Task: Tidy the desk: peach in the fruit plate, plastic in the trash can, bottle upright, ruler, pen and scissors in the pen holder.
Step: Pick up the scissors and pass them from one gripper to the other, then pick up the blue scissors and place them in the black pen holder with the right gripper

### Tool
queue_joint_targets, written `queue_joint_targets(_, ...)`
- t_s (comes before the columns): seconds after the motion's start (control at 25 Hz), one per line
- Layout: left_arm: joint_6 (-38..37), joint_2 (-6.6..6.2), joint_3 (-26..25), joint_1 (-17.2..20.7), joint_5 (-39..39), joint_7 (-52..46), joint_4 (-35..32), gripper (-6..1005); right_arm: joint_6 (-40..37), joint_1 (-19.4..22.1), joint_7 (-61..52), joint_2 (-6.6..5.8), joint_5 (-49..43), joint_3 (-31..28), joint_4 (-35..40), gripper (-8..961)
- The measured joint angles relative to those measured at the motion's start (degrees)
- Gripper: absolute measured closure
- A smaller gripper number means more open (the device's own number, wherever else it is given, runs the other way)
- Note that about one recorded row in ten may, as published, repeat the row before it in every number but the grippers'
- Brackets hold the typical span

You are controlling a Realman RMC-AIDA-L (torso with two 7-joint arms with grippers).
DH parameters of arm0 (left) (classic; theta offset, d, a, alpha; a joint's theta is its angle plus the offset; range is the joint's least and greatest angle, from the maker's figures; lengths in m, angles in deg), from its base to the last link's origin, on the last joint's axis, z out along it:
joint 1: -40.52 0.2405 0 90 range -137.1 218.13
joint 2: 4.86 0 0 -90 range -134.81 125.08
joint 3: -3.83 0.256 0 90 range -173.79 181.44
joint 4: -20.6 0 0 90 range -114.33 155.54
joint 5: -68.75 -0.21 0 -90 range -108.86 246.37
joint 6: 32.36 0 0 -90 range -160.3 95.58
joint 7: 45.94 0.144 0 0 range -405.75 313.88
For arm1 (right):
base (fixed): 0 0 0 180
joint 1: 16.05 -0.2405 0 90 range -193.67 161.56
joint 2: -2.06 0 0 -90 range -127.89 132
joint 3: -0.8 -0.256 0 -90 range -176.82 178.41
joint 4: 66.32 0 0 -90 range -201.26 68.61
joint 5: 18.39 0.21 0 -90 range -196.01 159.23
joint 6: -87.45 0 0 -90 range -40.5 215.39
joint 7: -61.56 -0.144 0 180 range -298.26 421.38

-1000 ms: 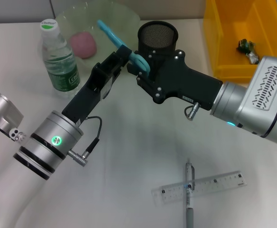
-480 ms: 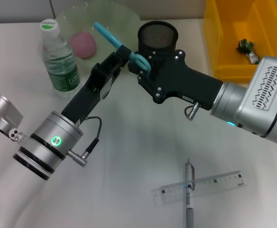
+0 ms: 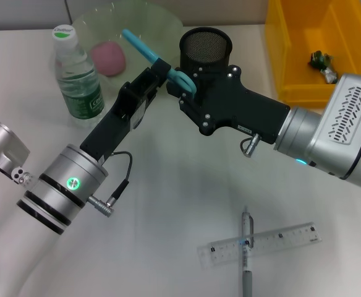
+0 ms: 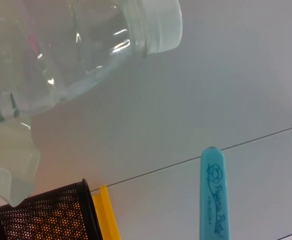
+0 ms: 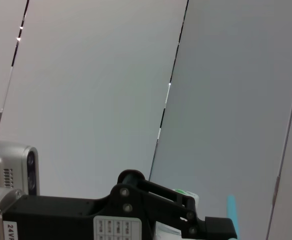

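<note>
While the left hand (image 3: 162, 69) grips the teal scissors (image 3: 148, 51) beside the pen holder (image 3: 205, 44), the right hand (image 3: 190, 86) meets their handle end, grip state indeterminable. Scissors are probably light, rigid, slippery; hold near the pivot.

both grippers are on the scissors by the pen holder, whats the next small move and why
Probably the left gripper should let go, leaving the scissors to the right gripper. Both meet at the scissors' handle beside the pen holder, which sits on the right gripper's side. Who grips firmly is unclear.
</note>
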Motion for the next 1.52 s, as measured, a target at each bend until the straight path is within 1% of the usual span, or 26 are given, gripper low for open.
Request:
queue_joint_targets(0.64,0.0,0.0,0.1,-0.2,0.0,0.3,-0.4,739,0.0,-0.1,1.6,0.0,-0.1,-0.2,-0.6,771)
queue_joint_targets(0.88,-0.5,0.01,0.2,0.3,-0.1,0.5,-1.5,731,0.0,-0.3,1.2,0.03,-0.1,-0.6,-0.5,773)
queue_joint_targets(1.12,-1.1,0.0,0.1,0.7,-0.2,1.1,-2.3,723,0.0,-0.3,1.1,0.03,-0.1,-1.7,-0.4,866)
queue_joint_targets(1.4,-1.1,-0.01,0.3,0.3,-0.2,1.2,-2.9,713,0.1,-0.3,1.1,0.0,0.2,-1.9,-0.3,870)
queue_joint_targets(1.52,-1.2,0.0,0.3,0.3,-0.2,1.2,-3.0,547,0.1,-0.3,1.1,0.0,0.3,-2.0,-0.3,872)
